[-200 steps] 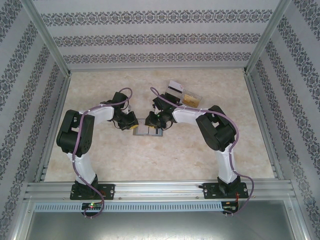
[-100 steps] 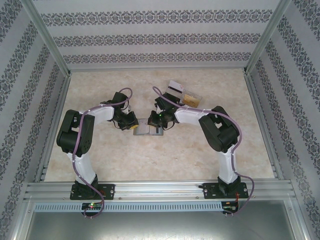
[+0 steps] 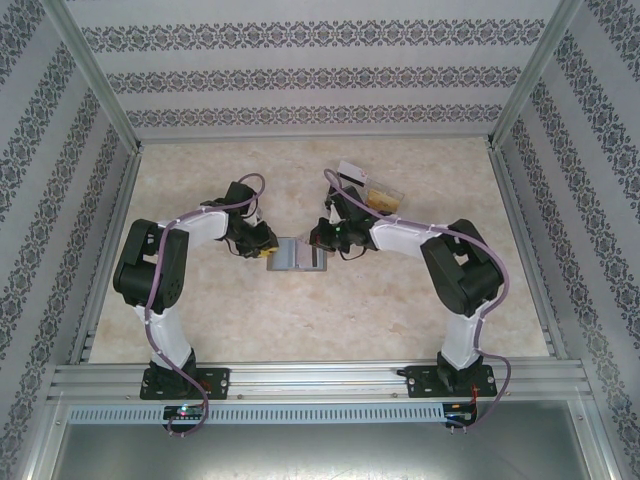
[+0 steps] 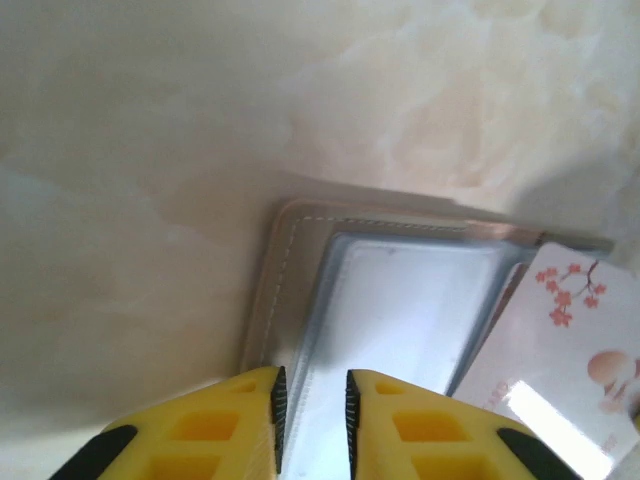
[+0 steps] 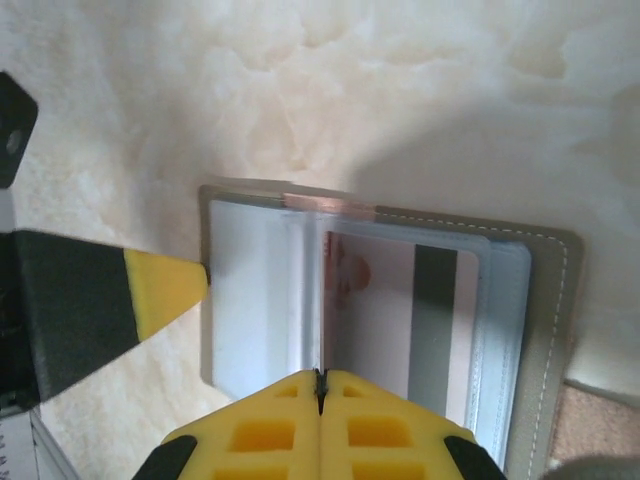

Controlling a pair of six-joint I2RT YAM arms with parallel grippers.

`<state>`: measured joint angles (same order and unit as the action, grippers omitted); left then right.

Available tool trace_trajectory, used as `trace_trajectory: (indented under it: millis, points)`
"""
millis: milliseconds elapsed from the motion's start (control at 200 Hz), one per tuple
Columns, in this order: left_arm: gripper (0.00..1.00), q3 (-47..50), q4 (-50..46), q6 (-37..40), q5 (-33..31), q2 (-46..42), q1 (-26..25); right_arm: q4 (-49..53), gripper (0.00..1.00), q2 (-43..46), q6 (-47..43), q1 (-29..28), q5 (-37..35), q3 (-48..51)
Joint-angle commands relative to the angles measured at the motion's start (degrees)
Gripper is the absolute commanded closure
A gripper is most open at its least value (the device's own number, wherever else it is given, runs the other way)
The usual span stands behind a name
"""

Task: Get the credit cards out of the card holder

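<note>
The card holder (image 3: 297,255) lies open and flat on the pale marbled table (image 3: 400,310), about midway between left and right, with one gripper at each of its ends. In the top view the left gripper (image 3: 268,247) is at its left edge and the right gripper (image 3: 318,243) at its right. From the left wrist, the left gripper (image 4: 312,410) has its yellow fingers (image 4: 215,425) slightly parted, a narrow gap between their black pads, above the clear sleeve of the card holder (image 4: 265,300). I cannot tell whether anything sits in that gap. Beside the sleeve a white card (image 4: 565,330) with small red blossoms shows at the right of that view. From the right wrist, the right gripper (image 5: 320,390) has its fingers pressed together at the edge of the card holder (image 5: 545,330), right where an edge of the white card (image 5: 385,310) meets them. The card, marked with a dark stripe, lies under the clear sleeve. Whether the card or a sleeve leaf is pinched between those fingers cannot be told. One yellow fingertip of the left gripper touches the opposite edge there. Far and right of the card holder lie a clear piece with a gold-yellow part (image 3: 380,198) and, beside it, a light card with a dark band (image 3: 350,172).
</note>
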<state>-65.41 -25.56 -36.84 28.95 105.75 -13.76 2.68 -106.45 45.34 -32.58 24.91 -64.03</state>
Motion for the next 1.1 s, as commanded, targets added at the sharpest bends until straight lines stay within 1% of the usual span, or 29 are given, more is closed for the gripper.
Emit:
trace_trajectory:
  millis: [0, 70, 195, 340, 445, 575, 714, 809, 894, 1094]
  points:
    - [0.63, -3.06, -4.23, 1.95, -2.02, -6.58, 1.10, -5.25, 1.00, 4.68, -4.72, 0.72, 0.37, 1.57]
    - [0.54, -2.97, -3.44, 1.69, 0.02, -9.08, 2.45, -7.26, 1.00, 5.74, -5.34, 1.30, 2.64, 1.88]
    - [0.36, -1.50, 1.22, 0.87, 6.70, -12.23, 3.97, -12.97, 1.00, 6.68, -3.78, 3.23, 8.67, 2.84]
    - [0.23, 0.42, 9.13, -0.66, 16.73, -12.54, 4.08, -19.27, 1.00, 6.81, -0.09, 5.36, 15.40, 3.16]
    - [0.15, 2.05, 16.69, -3.70, 22.86, -11.90, 4.10, -22.92, 1.00, 7.13, 2.18, 6.11, 19.43, 3.29]
    - [0.13, 2.65, 23.44, -6.72, 27.23, -10.97, 4.03, -27.09, 1.00, 7.59, 5.43, 6.80, 23.29, 3.39]
    - [0.20, 2.60, 30.94, -11.25, 30.84, -10.05, 4.05, -31.52, 1.00, 7.31, 9.69, 7.43, 25.89, 3.25]
    - [0.34, 2.90, 36.37, -14.35, 32.48, -10.00, 4.09, -33.50, 1.00, 7.05, 11.63, 7.81, 26.52, 3.30]
    - [0.51, 3.22, 39.63, -16.01, 33.57, -10.20, 4.01, -35.22, 1.00, 6.88, 12.98, 8.14, 26.77, 3.21]
    - [0.84, 4.01, 41.48, -16.48, 33.83, -11.71, 4.03, -36.66, 1.00, 6.09, 14.77, 8.41, 26.77, 2.79]
